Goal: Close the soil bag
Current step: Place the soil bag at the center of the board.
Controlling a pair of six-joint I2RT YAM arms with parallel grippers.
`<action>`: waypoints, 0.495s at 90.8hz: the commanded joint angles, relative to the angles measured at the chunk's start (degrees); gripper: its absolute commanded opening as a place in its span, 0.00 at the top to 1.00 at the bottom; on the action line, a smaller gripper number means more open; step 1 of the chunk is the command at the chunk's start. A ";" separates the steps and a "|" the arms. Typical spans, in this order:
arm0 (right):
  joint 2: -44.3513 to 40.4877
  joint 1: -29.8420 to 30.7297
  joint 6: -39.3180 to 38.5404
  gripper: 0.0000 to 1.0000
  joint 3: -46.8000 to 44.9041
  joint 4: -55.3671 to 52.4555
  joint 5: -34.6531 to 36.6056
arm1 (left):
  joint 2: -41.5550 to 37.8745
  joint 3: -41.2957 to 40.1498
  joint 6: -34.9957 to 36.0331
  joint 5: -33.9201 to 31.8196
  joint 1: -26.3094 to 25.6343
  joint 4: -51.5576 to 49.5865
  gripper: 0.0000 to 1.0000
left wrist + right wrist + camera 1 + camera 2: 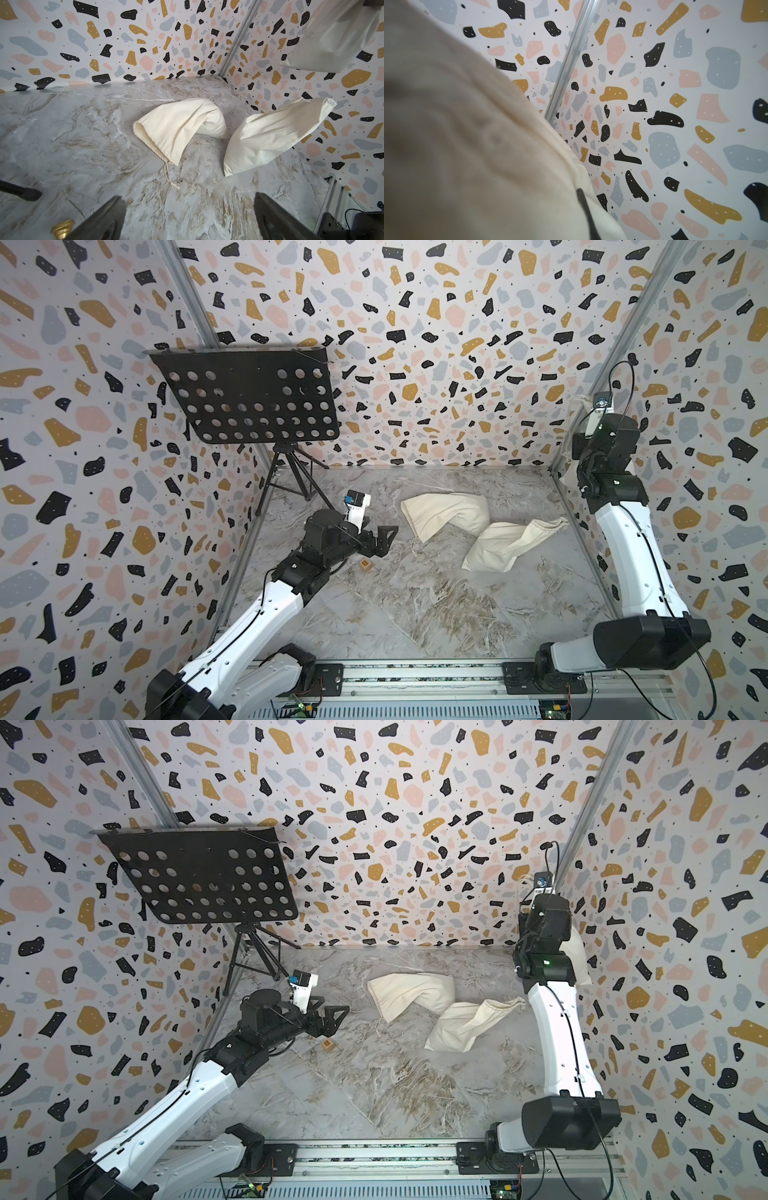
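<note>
soil bag: plump cream-white cloth, lightly creased, hanging clear of the table at upper right of the left wrist view and filling the left half of the right wrist view.
right gripper: pressing together on the bag's gathered top, upper right; contact point hidden.
left gripper: black jaws standing spread, gripping nothing, centre-left.
table: grey marble-look, matte.
open-mouthed sack, frilled sack: cream cloth, lying mid-table.
music stand: black perforated sheet, upper left.

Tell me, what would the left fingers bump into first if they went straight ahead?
Probably the open bag, near its cord. Height is hard to judge, so they might pass over it.
</note>
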 commanded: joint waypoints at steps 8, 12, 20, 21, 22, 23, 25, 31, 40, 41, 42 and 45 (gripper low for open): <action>0.58 -3.00 6.05 0.88 -13.14 7.40 5.06 | -0.12 1.64 -0.34 1.36 -0.37 2.27 0.00; 1.13 -3.47 8.24 0.85 -17.15 6.97 5.54 | 0.20 1.64 -0.37 1.75 -0.38 2.21 0.00; 2.16 -4.34 13.81 0.74 -24.89 6.92 5.02 | 0.79 1.65 -0.57 2.34 -0.45 2.32 0.00; 2.32 -4.35 14.38 0.72 -25.63 6.82 4.99 | 0.84 1.64 -0.56 2.39 -0.45 2.34 0.00; 2.52 -4.35 14.88 0.69 -26.35 6.72 4.93 | 0.91 1.69 -0.65 2.45 -0.46 2.35 0.00; 2.67 -4.39 15.44 0.65 -26.97 6.54 4.85 | 0.94 1.67 -0.69 2.48 -0.46 2.36 0.00; 2.98 -4.41 16.30 0.59 -28.14 6.08 4.69 | 1.05 1.76 -0.68 2.60 -0.46 2.36 0.00; 3.50 -4.35 18.82 0.43 -30.01 3.27 3.52 | 1.23 1.77 -0.66 2.80 -0.46 2.35 0.00; 2.22 -4.39 21.50 0.26 -29.97 -4.01 0.08 | 1.33 1.61 -0.68 2.91 -0.51 2.44 0.00; 1.95 -4.37 21.91 0.25 -29.70 -5.15 -0.29 | 1.37 1.58 -0.62 2.93 -0.48 2.40 0.00; 1.42 -4.36 22.29 0.23 -29.53 -6.25 -0.53 | 1.39 1.48 -0.59 2.90 -0.47 2.43 0.00; 0.30 -4.35 23.62 0.20 -28.75 -9.26 -1.65 | 1.43 1.43 -0.54 2.80 -0.46 2.45 0.00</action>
